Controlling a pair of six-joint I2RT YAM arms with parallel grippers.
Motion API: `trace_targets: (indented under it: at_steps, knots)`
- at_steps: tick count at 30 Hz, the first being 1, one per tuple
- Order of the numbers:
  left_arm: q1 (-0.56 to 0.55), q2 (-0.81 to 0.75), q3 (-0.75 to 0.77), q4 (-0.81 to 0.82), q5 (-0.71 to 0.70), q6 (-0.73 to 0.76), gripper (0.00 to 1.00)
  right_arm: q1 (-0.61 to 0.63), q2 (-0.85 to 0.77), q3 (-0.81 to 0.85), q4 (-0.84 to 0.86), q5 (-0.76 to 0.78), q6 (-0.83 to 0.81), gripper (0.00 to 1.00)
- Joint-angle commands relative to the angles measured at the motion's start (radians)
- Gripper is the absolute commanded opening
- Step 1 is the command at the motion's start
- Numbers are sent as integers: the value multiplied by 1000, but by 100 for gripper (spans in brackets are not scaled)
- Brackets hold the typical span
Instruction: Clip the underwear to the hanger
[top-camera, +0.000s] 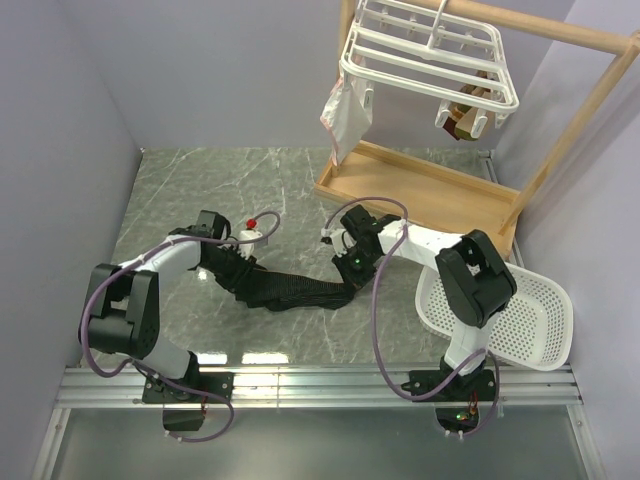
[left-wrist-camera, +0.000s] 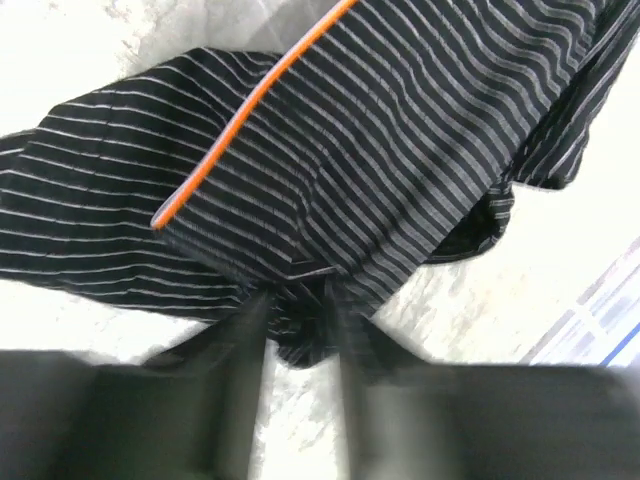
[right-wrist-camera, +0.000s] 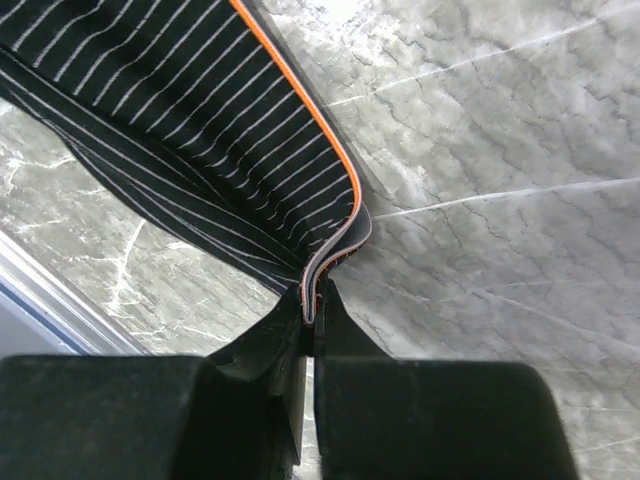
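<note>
Underwear (top-camera: 295, 292) lies stretched across the table (top-camera: 180, 190) between both grippers, well apart from the hanger (top-camera: 430, 55) above the wooden tray (top-camera: 430, 190). Left gripper (left-wrist-camera: 297, 308) is opening around bunched fabric, fingers slightly apart. Right gripper (right-wrist-camera: 311, 302) is clamped tight on the orange-trimmed waistband.

Pale lilac walls (top-camera: 220, 70) close the space on three sides. The table top (top-camera: 190, 190) is grey with marble veins, a metal rail (top-camera: 320, 378) runs along its near edge, and a light wooden frame (top-camera: 430, 195) stands back right.
</note>
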Motion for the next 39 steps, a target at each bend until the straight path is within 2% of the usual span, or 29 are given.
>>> trace_targets:
  at_steps: [1, 2, 3, 4, 6, 7, 10, 17, 24, 30, 34, 36, 37, 38, 39]
  knots:
    - [37, -40, 44, -21, 71, 76, 42, -2, -22, 5, -24, -12, -21, 8]
    - [65, -46, 56, -43, 94, 80, 55, 0, -25, 7, -30, -29, -14, 16]
    - [75, -52, 65, -52, 116, 77, 58, -2, -35, 5, -33, -41, -8, 21]
    - [85, -58, 93, -64, 156, 79, 61, -5, -39, 5, -41, -52, 0, 30]
    - [97, -60, 117, -89, 177, 59, 63, -11, -47, 8, -46, -89, 34, 36]
    - [97, -62, 134, -88, 177, 44, 64, -17, -49, 15, -58, -104, 45, 43]
    - [99, -52, 156, -80, 191, -11, 68, -43, -42, 24, -75, -156, 101, 50]
    - [99, 35, 185, -42, 170, -150, 68, -129, 5, 38, -69, -239, 190, 54]
    - [99, 125, 203, -51, 161, -173, 65, -154, 86, 94, -69, -281, 230, 54]
    - [95, 181, 219, -54, 156, -182, 60, -163, 126, 108, -69, -282, 247, 49]
    - [95, 218, 229, -42, 173, -199, 52, -180, 122, 102, -56, -272, 249, 34]
    - [96, 233, 243, -35, 185, -223, 42, -186, 114, 105, -56, -269, 246, 24]
    - [97, 241, 249, -34, 191, -228, 37, -190, 106, 107, -55, -268, 247, 12]
    - [99, 242, 258, -35, 194, -237, 25, -193, 94, 107, -58, -272, 244, 6]
    - [100, 241, 280, -40, 199, -239, 18, -196, 85, 114, -59, -272, 241, 0]
